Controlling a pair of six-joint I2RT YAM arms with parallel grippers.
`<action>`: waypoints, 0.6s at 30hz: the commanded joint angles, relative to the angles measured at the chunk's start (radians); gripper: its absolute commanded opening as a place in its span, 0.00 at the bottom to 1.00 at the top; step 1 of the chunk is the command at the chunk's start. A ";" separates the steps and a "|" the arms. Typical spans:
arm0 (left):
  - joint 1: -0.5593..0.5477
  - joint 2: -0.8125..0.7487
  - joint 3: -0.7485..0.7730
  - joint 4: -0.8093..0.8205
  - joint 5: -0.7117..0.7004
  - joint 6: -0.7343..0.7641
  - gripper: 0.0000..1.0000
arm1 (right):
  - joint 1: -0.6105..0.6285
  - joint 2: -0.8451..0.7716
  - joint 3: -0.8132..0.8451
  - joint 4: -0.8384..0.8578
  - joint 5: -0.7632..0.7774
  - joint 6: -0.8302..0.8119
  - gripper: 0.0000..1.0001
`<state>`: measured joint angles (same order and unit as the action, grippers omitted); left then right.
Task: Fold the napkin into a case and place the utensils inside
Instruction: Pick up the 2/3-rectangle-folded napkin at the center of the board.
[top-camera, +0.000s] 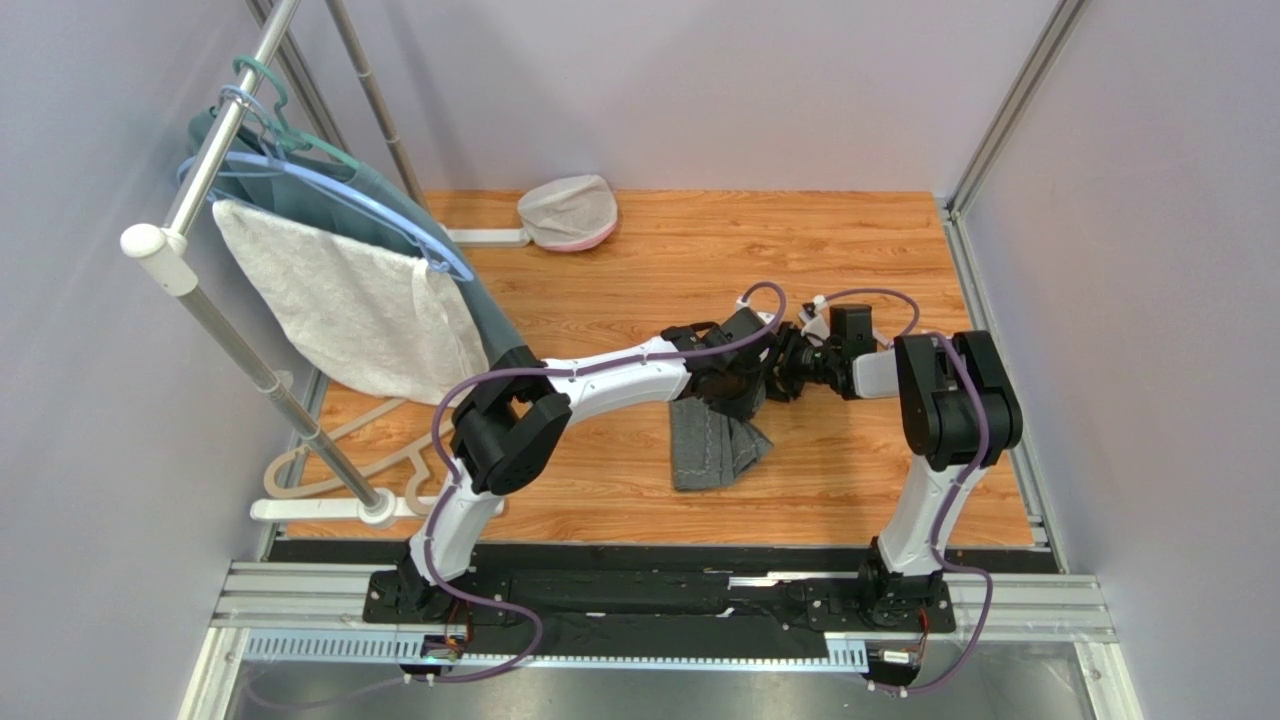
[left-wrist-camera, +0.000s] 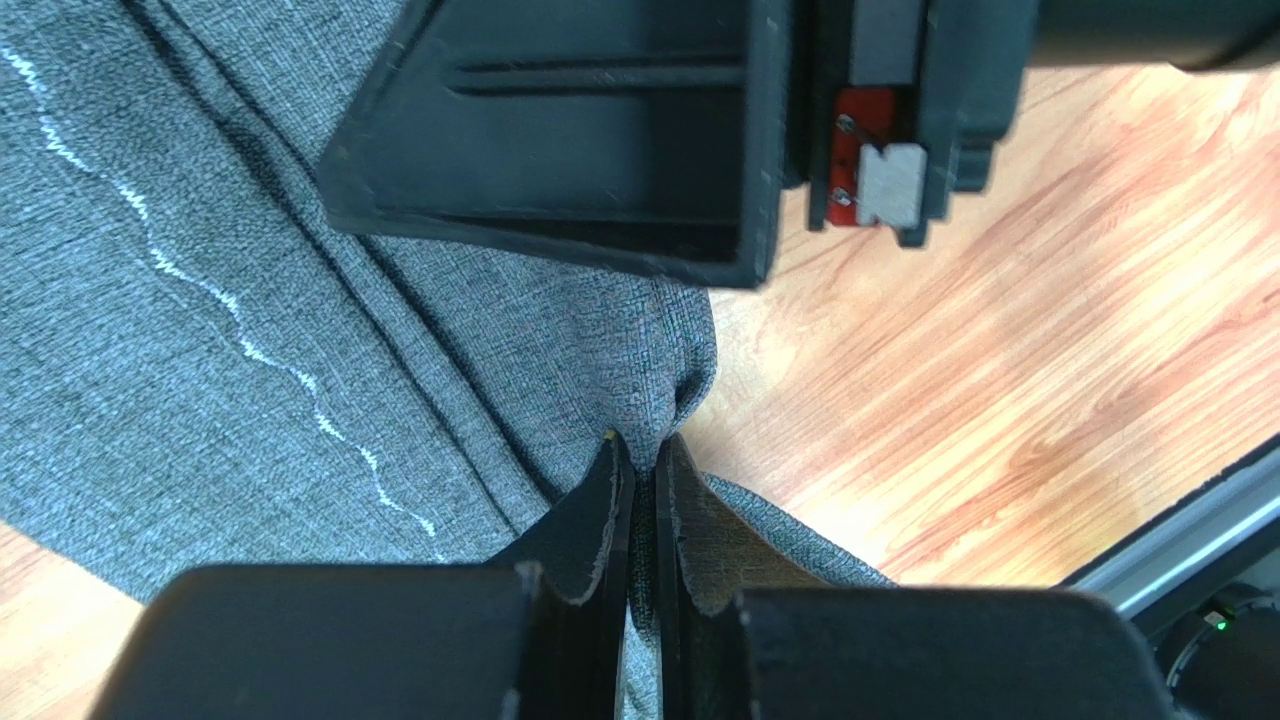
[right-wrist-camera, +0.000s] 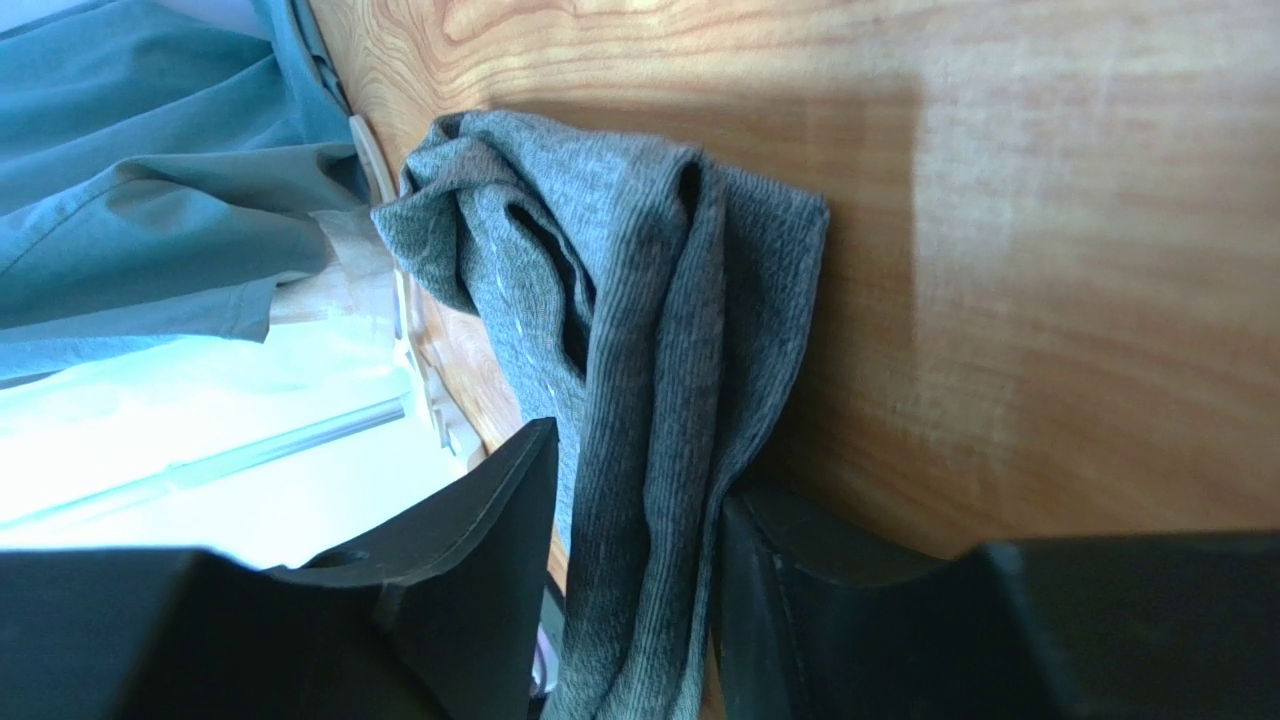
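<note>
Grey woven cloth is pinched in your left gripper: its fingertips are pressed nearly together on a bunched fold of the napkin. Your right gripper straddles a roped-up length of that same napkin. Its jaws stand apart with cloth filling the gap, and I cannot tell whether they bite. Below the two grippers, the rest of the napkin trails onto the wooden table, mostly flat rather than crumpled. No utensils show anywhere around the napkin.

The risks, as I judge them: your left pinch holds only a thin edge, so drawing the arms apart could strip it free. Closing the right on several twisted layers would lock in creases and leave no clean fold for a case.
</note>
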<state>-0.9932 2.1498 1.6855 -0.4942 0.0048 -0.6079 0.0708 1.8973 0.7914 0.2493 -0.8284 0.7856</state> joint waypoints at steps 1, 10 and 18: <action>0.001 -0.057 -0.015 0.052 0.040 -0.007 0.00 | 0.020 0.055 0.008 0.010 0.072 -0.012 0.42; 0.001 -0.070 -0.041 0.078 0.052 -0.013 0.00 | 0.038 0.048 0.049 -0.083 0.146 -0.057 0.03; 0.004 -0.082 -0.160 0.235 0.100 -0.059 0.00 | 0.133 -0.093 0.196 -0.493 0.496 -0.212 0.00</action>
<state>-0.9848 2.1414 1.5936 -0.3710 0.0399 -0.6270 0.1585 1.8717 0.9066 0.0006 -0.6460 0.6899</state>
